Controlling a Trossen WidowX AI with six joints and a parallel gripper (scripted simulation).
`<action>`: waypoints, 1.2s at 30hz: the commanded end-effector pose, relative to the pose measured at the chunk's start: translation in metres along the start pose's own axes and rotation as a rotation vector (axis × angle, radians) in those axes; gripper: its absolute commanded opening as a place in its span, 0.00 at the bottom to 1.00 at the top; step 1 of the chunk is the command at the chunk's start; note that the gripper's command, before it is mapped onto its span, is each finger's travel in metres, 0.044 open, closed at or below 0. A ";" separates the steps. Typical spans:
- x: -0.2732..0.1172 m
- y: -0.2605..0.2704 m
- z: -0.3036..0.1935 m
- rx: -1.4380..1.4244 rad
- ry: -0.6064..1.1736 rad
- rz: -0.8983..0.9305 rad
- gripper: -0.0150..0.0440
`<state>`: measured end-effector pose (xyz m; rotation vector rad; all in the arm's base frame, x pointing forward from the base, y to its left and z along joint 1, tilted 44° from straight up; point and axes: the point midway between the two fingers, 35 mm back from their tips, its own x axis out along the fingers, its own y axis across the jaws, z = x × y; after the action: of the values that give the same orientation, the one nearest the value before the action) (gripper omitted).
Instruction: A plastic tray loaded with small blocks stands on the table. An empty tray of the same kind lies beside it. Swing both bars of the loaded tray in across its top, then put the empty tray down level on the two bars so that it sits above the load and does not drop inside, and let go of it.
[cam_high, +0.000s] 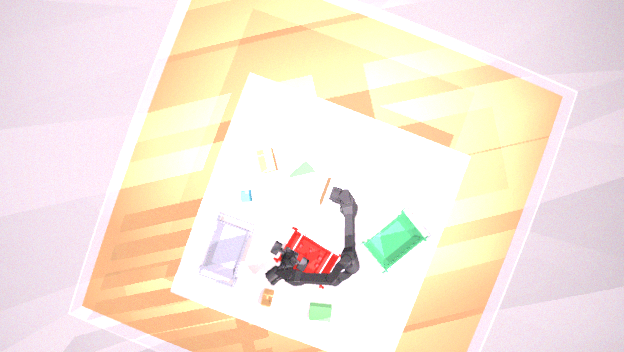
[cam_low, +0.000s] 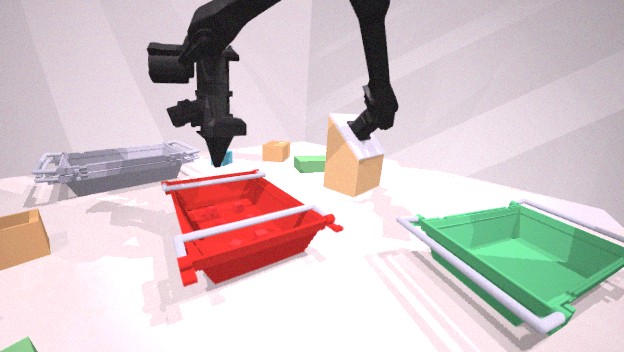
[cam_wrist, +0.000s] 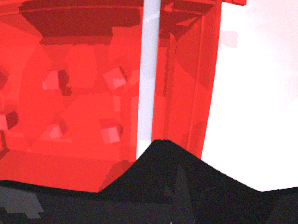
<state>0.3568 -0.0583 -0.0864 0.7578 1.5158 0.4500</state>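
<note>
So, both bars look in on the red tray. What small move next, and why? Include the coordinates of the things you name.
I'd probably raise the gripper (cam_high: 289, 259) (cam_low: 216, 164) (cam_wrist: 161, 147) slightly, straight up, before travelling. It is shut, its tips just above the far bar (cam_high: 294, 241) (cam_low: 215, 181) (cam_wrist: 148, 65) of the red tray (cam_high: 314, 250) (cam_low: 260, 257) (cam_wrist: 190, 100); that bar and the near bar (cam_high: 329, 263) (cam_low: 247, 223) already span the top, and a sideways start might knock one.

The loaded tray (cam_high: 312, 252) (cam_low: 265, 257) (cam_wrist: 190, 100) was plain red, its bars (cam_low: 245, 224) (cam_wrist: 148, 75) pale grey. The right tray (cam_high: 395, 241) (cam_low: 480, 250) was green, the left one (cam_high: 226, 250) (cam_low: 125, 175) grey.
</note>
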 end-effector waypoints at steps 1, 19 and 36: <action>0.000 0.000 0.000 0.000 0.000 0.000 0.25; 0.000 0.000 0.000 0.000 0.000 0.000 0.25; -0.113 -0.003 0.008 0.002 -0.002 -0.009 0.97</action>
<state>0.3628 -0.1031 -0.0418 0.7569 1.5304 0.4536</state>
